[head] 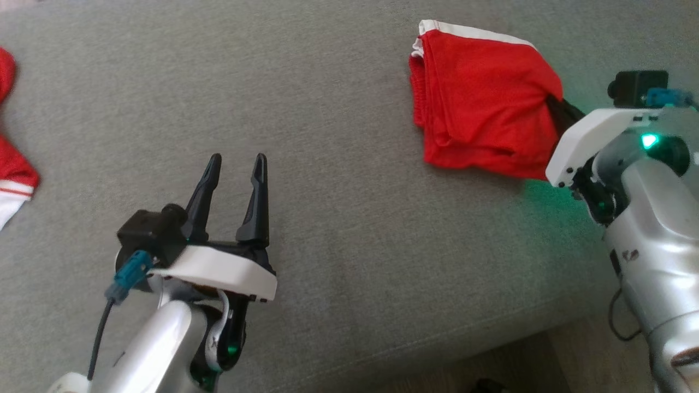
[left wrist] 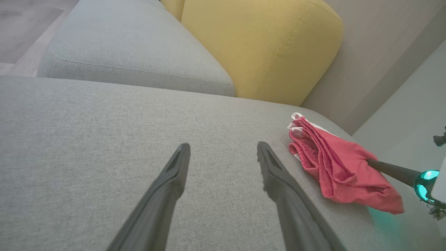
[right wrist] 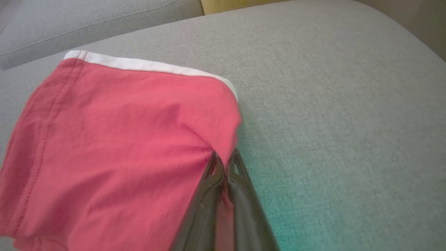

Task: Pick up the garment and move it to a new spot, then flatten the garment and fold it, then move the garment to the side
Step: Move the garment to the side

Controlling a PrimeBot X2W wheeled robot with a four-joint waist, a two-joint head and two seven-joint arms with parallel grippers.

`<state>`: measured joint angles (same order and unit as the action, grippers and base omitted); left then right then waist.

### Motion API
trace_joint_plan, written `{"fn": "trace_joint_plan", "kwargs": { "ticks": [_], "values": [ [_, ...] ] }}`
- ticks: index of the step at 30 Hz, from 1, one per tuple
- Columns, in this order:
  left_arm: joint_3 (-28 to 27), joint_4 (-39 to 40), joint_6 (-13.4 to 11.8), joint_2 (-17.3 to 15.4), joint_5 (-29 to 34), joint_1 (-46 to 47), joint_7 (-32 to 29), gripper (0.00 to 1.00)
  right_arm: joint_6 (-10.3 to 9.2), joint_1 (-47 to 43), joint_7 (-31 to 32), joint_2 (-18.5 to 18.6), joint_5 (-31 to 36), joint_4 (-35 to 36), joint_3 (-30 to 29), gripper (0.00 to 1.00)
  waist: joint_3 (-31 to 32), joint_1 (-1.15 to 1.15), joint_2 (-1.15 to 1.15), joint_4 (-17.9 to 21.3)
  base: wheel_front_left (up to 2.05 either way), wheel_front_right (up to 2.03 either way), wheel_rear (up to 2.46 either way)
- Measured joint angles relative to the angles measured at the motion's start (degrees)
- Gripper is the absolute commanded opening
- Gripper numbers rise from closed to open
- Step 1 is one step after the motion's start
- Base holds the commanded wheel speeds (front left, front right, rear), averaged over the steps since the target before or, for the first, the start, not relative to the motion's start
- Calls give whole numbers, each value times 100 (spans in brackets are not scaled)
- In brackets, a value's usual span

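The right gripper (right wrist: 224,158) has its two dark fingers pressed together, pinching a fold of the red garment (head: 480,103) at the cloth's near right corner. The fabric gathers to a point where the fingertips meet. In the right wrist view a sliver of red shows between the fingers just below their tips. From that closed pair the garment spreads ahead and to the left. It is a folded, layered red bundle with a white band along its far edge, lying on the gray sofa seat (head: 349,262). Its stacked edges face toward the other arm. To the right of the closed jaws there is bare gray upholstery, tinted green by the green light (head: 649,141) on that wrist.

The left gripper (head: 237,159) holds nothing. Its jaws stand wide apart, with plain gray fabric between them, and the fingers point out over the seat. The garment sits well off to the right of those open jaws and a little ahead, not touching them. Beyond the fingertips, past the seat's far seam, are a second gray cushion (left wrist: 132,52) and, to its right, a yellow cushion (left wrist: 264,45). Far to the left of the open jaws, at the edge of the head view, another red-and-white cloth (head: 13,174) lies on the seat.
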<state>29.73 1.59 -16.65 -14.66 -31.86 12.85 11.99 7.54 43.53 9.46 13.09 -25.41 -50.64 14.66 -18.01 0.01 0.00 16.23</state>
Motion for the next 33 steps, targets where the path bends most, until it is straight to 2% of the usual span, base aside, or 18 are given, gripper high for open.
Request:
{"fn": "trace_joint_plan", "kwargs": {
  "ticks": [7, 14, 21, 33],
  "values": [
    [16, -1, -5, -45, 1, 35, -31, 100, 0, 452, -97, 137, 377, -465, -20, 0, -15, 0, 0, -233, 0, 0, 0],
    [-43, 93, -77, -169, 1, 34, -40, 100, 0, 1124, -315, 725, 1009, -1026, -236, 0, -143, 0, 0, -519, 0, 0, 0],
    [-67, 266, -159, -294, 53, 33, -144, 100, 0, 1452, -400, 1042, 1366, -1299, -383, 0, -300, 0, 0, -519, 0, 0, 0],
    [-47, 479, -253, -410, 110, 41, -335, 100, 0, 1879, -592, 1244, 1831, -1496, -672, 0, -509, 0, 0, -485, 0, 0, 0]
  ]
}}
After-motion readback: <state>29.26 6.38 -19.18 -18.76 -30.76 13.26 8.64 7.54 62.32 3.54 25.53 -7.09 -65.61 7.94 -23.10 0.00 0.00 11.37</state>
